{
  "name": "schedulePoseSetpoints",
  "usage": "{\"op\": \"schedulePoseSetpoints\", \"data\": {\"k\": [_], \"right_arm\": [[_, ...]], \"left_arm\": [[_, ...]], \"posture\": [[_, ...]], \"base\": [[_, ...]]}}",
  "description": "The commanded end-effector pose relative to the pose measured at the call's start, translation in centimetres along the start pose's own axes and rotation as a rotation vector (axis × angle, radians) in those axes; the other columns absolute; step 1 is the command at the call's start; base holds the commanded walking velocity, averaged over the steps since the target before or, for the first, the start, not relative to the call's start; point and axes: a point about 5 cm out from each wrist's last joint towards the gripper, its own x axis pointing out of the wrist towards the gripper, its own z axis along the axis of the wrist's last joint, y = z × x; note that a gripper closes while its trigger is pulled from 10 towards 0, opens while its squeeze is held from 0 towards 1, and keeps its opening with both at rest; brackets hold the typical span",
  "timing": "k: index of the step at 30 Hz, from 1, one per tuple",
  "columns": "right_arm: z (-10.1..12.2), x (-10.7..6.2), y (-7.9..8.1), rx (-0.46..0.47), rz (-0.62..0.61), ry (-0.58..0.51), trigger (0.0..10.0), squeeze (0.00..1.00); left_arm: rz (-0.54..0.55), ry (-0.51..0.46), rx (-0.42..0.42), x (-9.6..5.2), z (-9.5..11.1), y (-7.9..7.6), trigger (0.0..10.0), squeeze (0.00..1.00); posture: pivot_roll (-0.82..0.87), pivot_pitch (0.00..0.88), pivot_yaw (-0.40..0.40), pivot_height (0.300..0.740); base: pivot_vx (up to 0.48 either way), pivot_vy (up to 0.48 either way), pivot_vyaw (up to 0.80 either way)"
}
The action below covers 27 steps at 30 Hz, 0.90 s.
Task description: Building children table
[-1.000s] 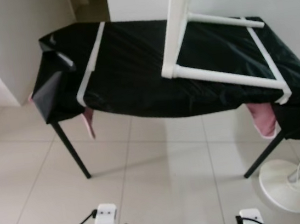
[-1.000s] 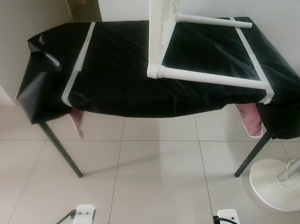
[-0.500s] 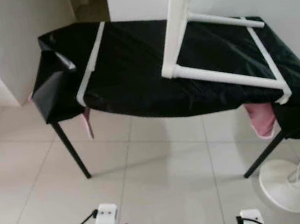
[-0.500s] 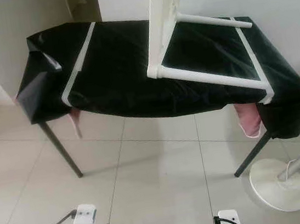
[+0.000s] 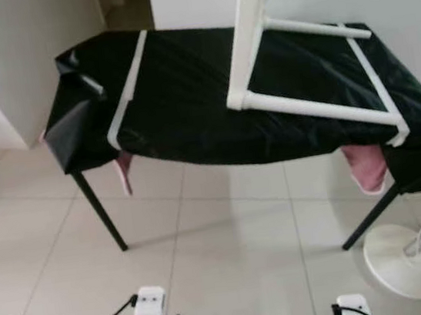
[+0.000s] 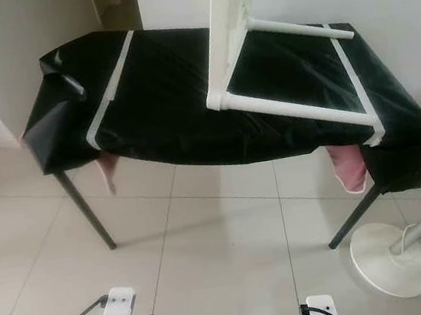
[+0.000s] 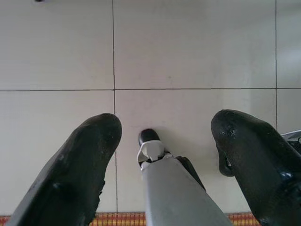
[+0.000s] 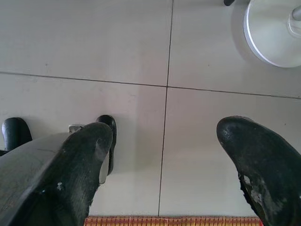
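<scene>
My left gripper (image 7: pixel 164 141) and right gripper (image 8: pixel 164 155) both hang low over the pale tiled floor (image 5: pixel 232 263) with jaws spread wide and holding nothing. Ahead at 12 o'clock a black-covered table (image 5: pixel 186 91) with 2 white tape strips (image 5: pixel 127 87) carries the white children table frame (image 5: pixel 308 106), its near rail lying along the front edge toward 1 o'clock and 1 leg rising upright. Open tiles lie between me and that edge, a white fan base (image 5: pixel 403 260) sits at 2 o'clock by the table's right leg, and I can read no writing.
</scene>
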Motion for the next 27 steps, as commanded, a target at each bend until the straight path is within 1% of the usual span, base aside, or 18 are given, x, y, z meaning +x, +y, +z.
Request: {"op": "schedulePoseSetpoints", "data": {"k": [1, 3, 7, 8, 10, 11, 14, 15, 19, 20, 21, 22, 25, 26, 27], "right_arm": [[-0.55, -0.16, 0.00, -0.020, 0.012, 0.019, 10.0, 0.00], [-0.85, -0.25, -0.11, -0.020, 0.010, 0.029, 10.0, 0.00], [-0.90, -0.27, -0.13, -0.019, 0.008, 0.031, 10.0, 0.00], [-1.00, -0.30, -0.07, -0.015, 0.011, 0.034, 10.0, 0.13], [-1.00, -0.30, -0.07, -0.015, 0.011, 0.034, 10.0, 0.13], [-1.04, -0.31, 0.04, -0.005, 0.018, 0.036, 10.0, 1.00], [-1.08, -0.32, 0.06, -0.007, 0.015, 0.037, 10.0, 1.00], [-1.10, -0.33, 0.04, -0.011, 0.015, 0.037, 10.0, 0.00], [-1.14, -0.34, 0.06, -0.001, 0.022, 0.040, 10.0, 0.00], [-1.15, -0.34, 0.09, 0.006, 0.027, 0.040, 10.0, 0.98], [-1.15, -0.35, 0.12, 0.010, 0.031, 0.040, 10.0, 0.98], [-1.17, -0.35, 0.08, 0.006, 0.027, 0.041, 10.0, 1.00], [-1.18, -0.35, 0.00, -0.004, 0.018, 0.042, 10.0, 1.00], [-1.19, -0.35, -0.01, -0.007, 0.017, 0.042, 10.0, 0.45], [-1.17, -0.35, -0.01, -0.008, 0.018, 0.041, 10.0, 0.00]], "left_arm": [[-0.067, 0.016, 0.037, -0.15, -0.67, -0.55, 10.0, 0.00], [-0.076, 0.032, 0.076, -0.23, -1.06, -0.70, 10.0, 0.00], [-0.068, 0.036, 0.064, -0.24, -1.14, -0.63, 10.0, 0.00], [-0.040, 0.037, -0.006, -0.26, -1.19, -0.33, 10.0, 0.07], [-0.040, 0.037, -0.006, -0.26, -1.19, -0.33, 10.0, 0.07], [-0.031, 0.038, -0.024, -0.27, -1.20, -0.24, 10.0, 1.00], [-0.028, 0.039, -0.009, -0.24, -1.15, -0.27, 10.0, 1.00], [-0.032, 0.037, 0.000, -0.23, -1.13, -0.33, 10.0, 0.00], [-0.031, 0.044, -0.016, -0.29, -1.32, -0.23, 10.0, 0.00], [-0.029, 0.044, -0.022, -0.32, -1.37, -0.15, 10.0, 0.78], [-0.027, 0.044, -0.027, -0.35, -1.40, -0.09, 10.0, 0.78], [-0.025, 0.043, -0.031, -0.37, -1.43, -0.04, 10.0, 1.00], [-0.027, 0.043, -0.026, -0.38, -1.45, -0.02, 10.0, 1.00], [-0.029, 0.043, -0.019, -0.39, -1.47, -0.03, 10.0, 0.42], [-0.028, 0.044, -0.014, -0.40, -1.49, -0.01, 10.0, 0.00]], "posture": [[-0.01, 0.014, -0.032, 0.740], [-0.01, 0.016, -0.030, 0.740], [-0.01, 0.016, -0.030, 0.740], [-0.02, 0.018, -0.032, 0.740], [-0.02, 0.018, -0.032, 0.740], [-0.02, 0.017, -0.032, 0.740], [-0.02, 0.018, -0.031, 0.740], [-0.02, 0.018, -0.030, 0.740], [-0.02, 0.020, -0.031, 0.740], [-0.01, 0.019, -0.031, 0.740], [-0.01, 0.019, -0.031, 0.740], [-0.01, 0.021, -0.030, 0.740], [-0.01, 0.022, -0.032, 0.740], [-0.01, 0.023, -0.031, 0.740], [-0.01, 0.024, -0.032, 0.740]], "base": [[0.000, 0.000, 0.00], [0.000, 0.000, 0.00], [0.000, 0.000, 0.00], [0.000, 0.000, 0.00], [0.000, 0.000, 0.00], [0.000, 0.000, 0.00], [0.000, 0.000, 0.00], [0.000, 0.000, 0.00], [0.000, 0.000, 0.00], [0.000, 0.000, 0.00], [0.000, 0.000, 0.00], [0.000, 0.000, 0.00], [0.000, 0.000, 0.00], [0.000, 0.000, 0.00], [0.000, 0.000, 0.00]]}}
